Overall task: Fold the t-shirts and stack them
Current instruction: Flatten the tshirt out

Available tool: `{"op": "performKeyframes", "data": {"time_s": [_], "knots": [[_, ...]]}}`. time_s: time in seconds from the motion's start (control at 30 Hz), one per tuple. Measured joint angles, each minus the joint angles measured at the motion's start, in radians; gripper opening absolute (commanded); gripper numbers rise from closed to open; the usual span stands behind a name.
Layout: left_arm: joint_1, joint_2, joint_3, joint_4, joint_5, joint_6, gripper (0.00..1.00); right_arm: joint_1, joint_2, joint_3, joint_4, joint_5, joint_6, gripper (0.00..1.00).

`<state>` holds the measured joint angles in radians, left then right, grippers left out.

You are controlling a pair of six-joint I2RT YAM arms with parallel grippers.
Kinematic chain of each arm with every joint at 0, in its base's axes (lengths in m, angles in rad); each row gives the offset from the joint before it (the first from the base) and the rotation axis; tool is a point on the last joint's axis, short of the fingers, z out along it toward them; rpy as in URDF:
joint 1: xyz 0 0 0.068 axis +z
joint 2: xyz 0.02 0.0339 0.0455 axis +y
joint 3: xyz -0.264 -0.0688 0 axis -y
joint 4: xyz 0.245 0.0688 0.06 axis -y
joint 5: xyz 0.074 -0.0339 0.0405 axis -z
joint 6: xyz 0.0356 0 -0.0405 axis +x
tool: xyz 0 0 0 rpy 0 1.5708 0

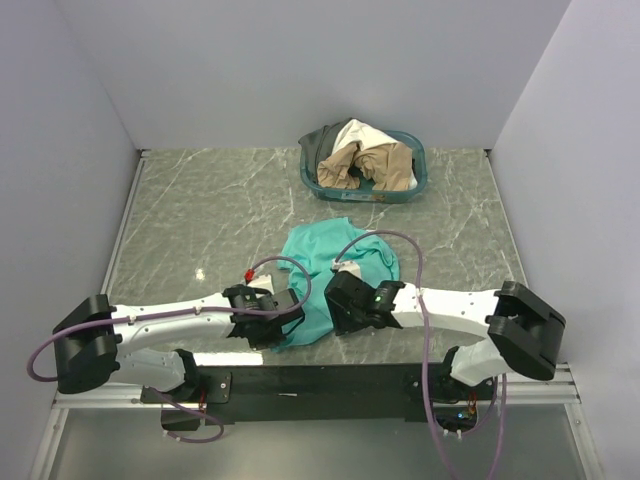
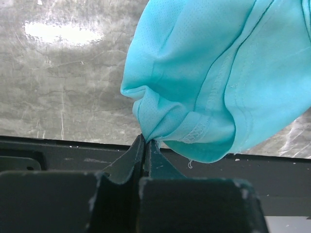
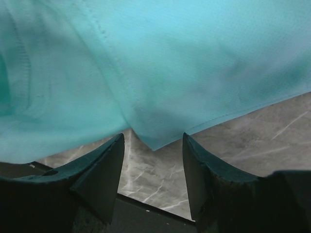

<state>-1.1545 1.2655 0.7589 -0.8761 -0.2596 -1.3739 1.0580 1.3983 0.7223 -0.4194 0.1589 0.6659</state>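
Lying crumpled near the desk's (image 1: 200, 220) front edge between both arms, the teal t-shirt (image 1: 335, 265) is pinched at a fold by the closed left pincer (image 2: 145, 143). Its hem corner points straight into the gaping right pincer (image 3: 153, 140).

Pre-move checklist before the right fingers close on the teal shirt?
1. Left gripper grip on teal shirt: ok, shut on a fold.
2. Right gripper open: ok, jaws apart.
3. Shirt corner between right fingers: ok, hem corner sits at the gap.
4. Shirt spread flat: not ok, bunched on the table.
5. Other shirts out of the way: ok, in the basket, far side.
6. Layers pinched by left: cannot tell.
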Motion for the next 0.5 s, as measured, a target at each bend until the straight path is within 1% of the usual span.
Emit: {"op": "performKeyframes", "data": {"time_s": [0.03,0.1,0.17,0.23,0.27,0.3,0.37,0.43,0.5], "knots": [[0.002,0.000,-0.001,0.000,0.000,0.000,0.01,0.000,0.010,0.000,-0.002,0.002,0.005,0.57],[0.005,0.000,-0.001,0.002,0.000,0.000,0.01,0.000,0.023,0.000,-0.003,0.004,0.010,0.46],[0.009,0.000,-0.001,0.002,-0.001,0.001,0.01,0.000,0.042,-0.002,0.007,0.005,0.018,0.45],[0.014,0.000,-0.001,0.003,-0.001,0.005,0.01,0.000,0.066,0.006,0.022,0.009,0.018,0.38],[0.018,0.001,-0.001,0.002,-0.001,0.009,0.01,0.000,0.077,0.016,0.023,0.015,0.018,0.24],[0.022,0.002,0.000,0.002,-0.002,0.012,0.01,0.000,0.092,0.029,0.024,0.021,0.016,0.17],[0.036,0.002,0.000,-0.005,-0.008,0.022,0.01,0.000,0.119,0.053,0.020,0.043,0.024,0.06],[0.050,0.002,0.001,-0.010,-0.019,0.026,0.01,0.000,0.122,0.059,0.015,0.071,0.033,0.00],[0.064,-0.003,0.006,-0.016,-0.035,0.027,0.01,0.000,0.103,0.058,-0.020,0.117,0.043,0.00]]}}
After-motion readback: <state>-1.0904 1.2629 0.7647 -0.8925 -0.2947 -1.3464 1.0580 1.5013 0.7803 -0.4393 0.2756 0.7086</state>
